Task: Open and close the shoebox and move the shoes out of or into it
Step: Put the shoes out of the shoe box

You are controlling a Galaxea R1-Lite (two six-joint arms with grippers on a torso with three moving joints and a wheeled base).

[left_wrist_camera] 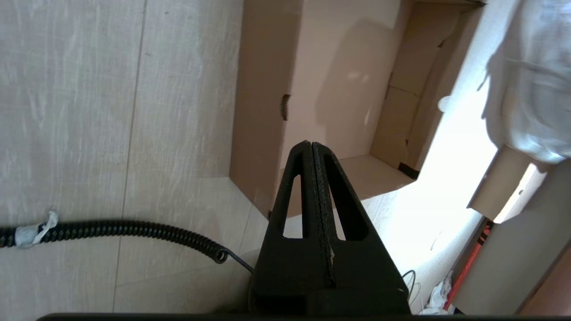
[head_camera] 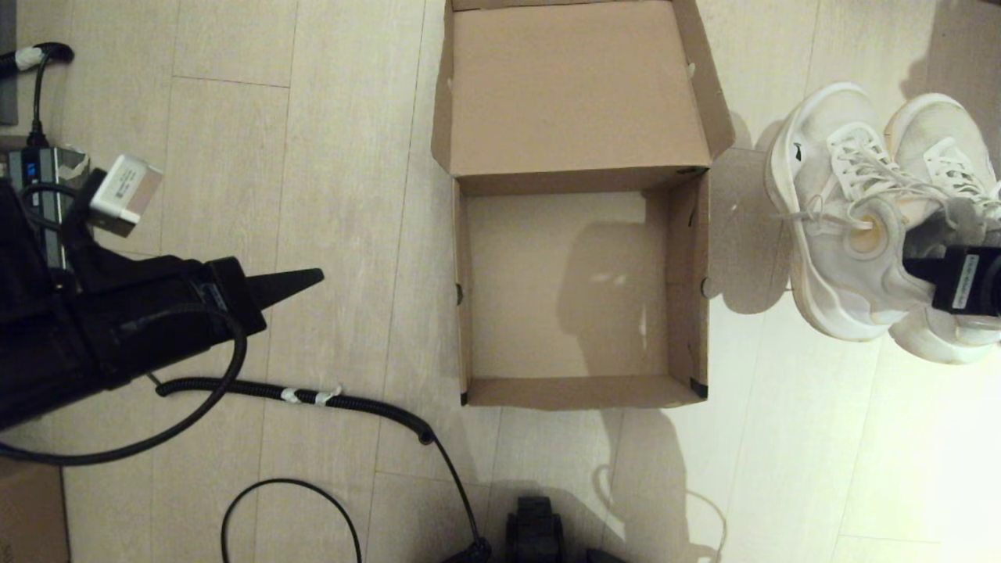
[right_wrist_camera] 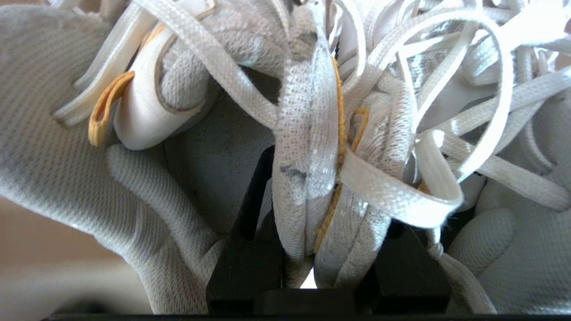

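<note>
Pale wood-plank floor (head_camera: 352,195) lies under everything. Head view: the shoebox (head_camera: 583,391) sits mid-floor, lid (head_camera: 575,86) folded back flat on the far side, interior bare. Both shoes (head_camera: 848,227) hang side by side well off the box's right wall, toes pointing away from the robot. Right gripper (head_camera: 923,270) is sunk into the collar area where the two shoes meet. Left gripper (head_camera: 301,279) hangs over bare floor to the left of the box, a coiled cable (head_camera: 344,400) trailing on the floor below it.

Left wrist view: left gripper (left_wrist_camera: 311,149) fingers pressed together, nothing between them; the box's near corner lies just ahead.

Right wrist view: right gripper (right_wrist_camera: 308,249) is clamped on bunched collar fabric and laces (right_wrist_camera: 392,191) — both shoes' inner edges seem pinched together, a detail the head view hides behind the wrist.

Handling judgement: mesh uppers are soft and will sag and deform; the pair looks light, with chunky soles carrying most of the weight, so they would likely swing. Pinched collars look the best hold — laces alone could slide. The right wrist view cannot show the box or the gap to cross; the head and left wrist views do.
</note>
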